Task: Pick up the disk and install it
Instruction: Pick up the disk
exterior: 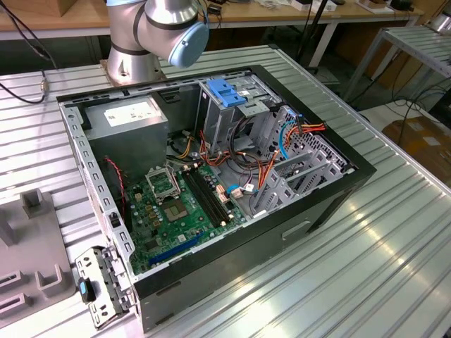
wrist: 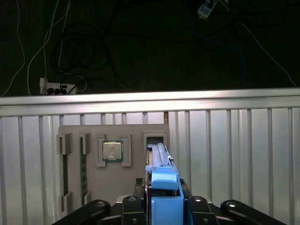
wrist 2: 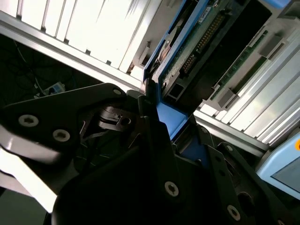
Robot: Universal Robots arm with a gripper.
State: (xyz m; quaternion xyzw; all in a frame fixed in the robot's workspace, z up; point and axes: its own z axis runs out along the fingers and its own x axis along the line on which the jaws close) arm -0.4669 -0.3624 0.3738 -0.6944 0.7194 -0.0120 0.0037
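we are at the pick-up step. the disk stands on edge in a slot of the grey tray, just beside the tray's pocket that holds a processor chip, on the side away from the tray's long narrow slots. the tool straddles the disk's blue end. in the second wrist view its 2 fingers lie against either side of the blue tab with no gap showing, so we judge it clamped on the disk. the disk is not yet lifted out of the tray, which lies on the ribbed metal worktop. the open computer case stands near the tray. we judge the next move calls for a firm hold and a straight pull along the slot, so the blue rails do not bind on the tray's walls.
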